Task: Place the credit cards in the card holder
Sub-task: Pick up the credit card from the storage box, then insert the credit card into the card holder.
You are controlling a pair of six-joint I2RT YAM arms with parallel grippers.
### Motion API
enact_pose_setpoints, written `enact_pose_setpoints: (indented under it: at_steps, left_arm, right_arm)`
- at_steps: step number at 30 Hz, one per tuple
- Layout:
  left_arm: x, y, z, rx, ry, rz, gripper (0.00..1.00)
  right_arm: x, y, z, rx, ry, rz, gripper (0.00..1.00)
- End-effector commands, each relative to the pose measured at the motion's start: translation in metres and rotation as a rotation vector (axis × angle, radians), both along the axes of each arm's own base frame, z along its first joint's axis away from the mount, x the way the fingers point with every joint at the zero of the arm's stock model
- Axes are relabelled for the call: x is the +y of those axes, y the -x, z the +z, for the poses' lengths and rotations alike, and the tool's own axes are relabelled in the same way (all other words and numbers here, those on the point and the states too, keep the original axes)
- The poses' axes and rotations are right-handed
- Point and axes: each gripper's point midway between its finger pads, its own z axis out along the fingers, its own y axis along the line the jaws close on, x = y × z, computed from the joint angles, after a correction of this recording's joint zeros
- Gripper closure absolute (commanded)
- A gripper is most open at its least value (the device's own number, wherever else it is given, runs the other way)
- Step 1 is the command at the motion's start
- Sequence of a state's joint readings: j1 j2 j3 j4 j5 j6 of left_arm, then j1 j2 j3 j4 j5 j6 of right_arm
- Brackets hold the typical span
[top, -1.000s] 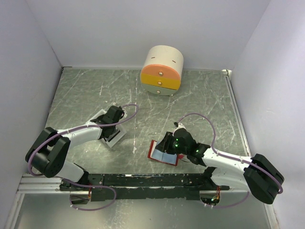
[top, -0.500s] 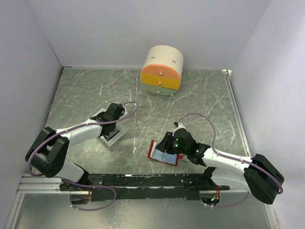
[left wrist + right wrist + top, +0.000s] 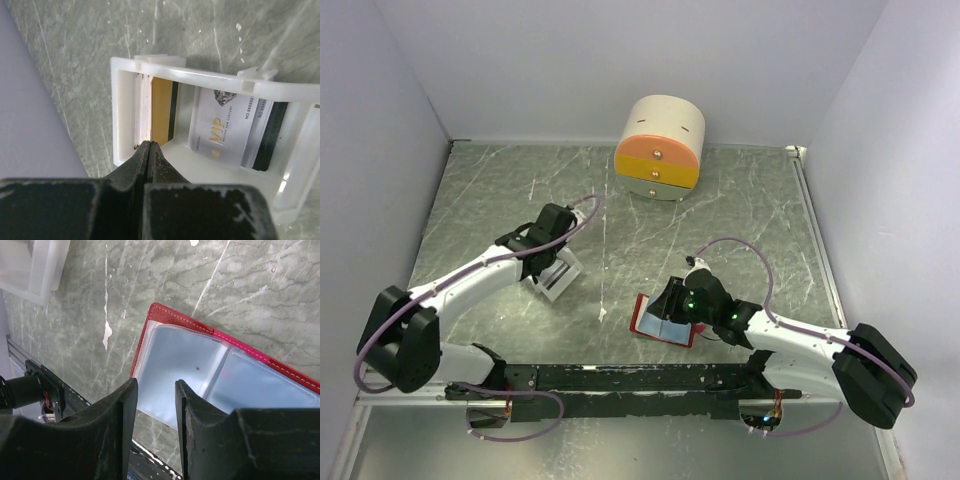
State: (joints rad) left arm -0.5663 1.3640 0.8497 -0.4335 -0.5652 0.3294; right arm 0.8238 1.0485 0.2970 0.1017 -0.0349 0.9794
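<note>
The credit cards stand on edge in a white tray point(image 3: 120, 105), point(image 3: 560, 280): a pale stack point(image 3: 141, 107) at its left wall, an orange-gold card point(image 3: 161, 110) beside it and a silver VIP card point(image 3: 225, 130) further right. My left gripper point(image 3: 150, 145), point(image 3: 548, 262) is shut, its tips raised clear of the pale stack; no card shows between the fingers. The card holder point(image 3: 660, 326), point(image 3: 185, 365) lies open and red-edged, pale-blue sleeves up. My right gripper point(image 3: 155, 385), point(image 3: 672, 300) hangs open just over its left sleeve, holding nothing.
A round cream-and-orange drawer box point(image 3: 660, 148) stands at the back centre. White walls close in the grey marbled table point(image 3: 740, 210) on three sides. The black base rail point(image 3: 620, 378) runs along the near edge.
My left gripper has closed at the card stack, and the left arm has swung its elbow leftward. The right arm and the card holder have not moved.
</note>
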Motion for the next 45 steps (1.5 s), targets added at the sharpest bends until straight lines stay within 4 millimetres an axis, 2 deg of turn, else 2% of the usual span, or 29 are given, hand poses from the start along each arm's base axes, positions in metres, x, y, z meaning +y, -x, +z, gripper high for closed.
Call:
enact_pose_setpoints:
  at_steps: [1,6,12,15,18,24,29,33,38,45]
  left_arm:
    - [-0.011,0.009,0.025,-0.013,0.138,0.017,0.93]
    - [-0.028,0.017,0.053,-0.07,0.328,0.01,0.93]
    - [-0.056,0.023,0.107,-0.202,0.63,-0.025,0.93]
    - [-0.07,0.03,0.132,-0.209,0.79,-0.01,0.93]
    - [-0.09,0.039,0.142,-0.141,0.949,0.036,0.93]
    - [-0.149,0.071,0.132,0.205,1.184,-0.002,0.93]
    - [-0.174,0.095,0.126,0.312,1.417,-0.027,0.93]
    - [-0.189,0.111,0.119,0.408,1.54,-0.047,0.93]
    - [-0.216,0.13,0.102,0.518,1.538,-0.075,0.93]
    - [-0.283,0.153,0.075,0.586,1.449,-0.118,0.93]
  right_arm:
    - [0.0,-0.002,0.0,0.0,0.006,-0.005,0.64]
    - [-0.002,-0.001,0.003,0.004,0.008,-0.007,0.64]
    - [-0.011,0.002,0.005,0.018,0.046,-0.023,0.64]
    - [-0.014,0.003,0.008,0.023,0.073,-0.021,0.64]
    - [-0.02,0.002,0.009,0.027,0.121,-0.032,0.64]
    - [-0.028,-0.007,0.011,0.011,0.194,-0.058,0.64]
    - [-0.025,-0.015,0.017,0.014,0.207,-0.082,0.64]
    - [-0.035,-0.017,0.013,0.029,0.267,-0.118,0.64]
    - [-0.054,-0.008,0.007,0.081,0.346,-0.161,0.66]
    - [-0.083,0.002,-0.006,0.118,0.439,-0.236,0.66]
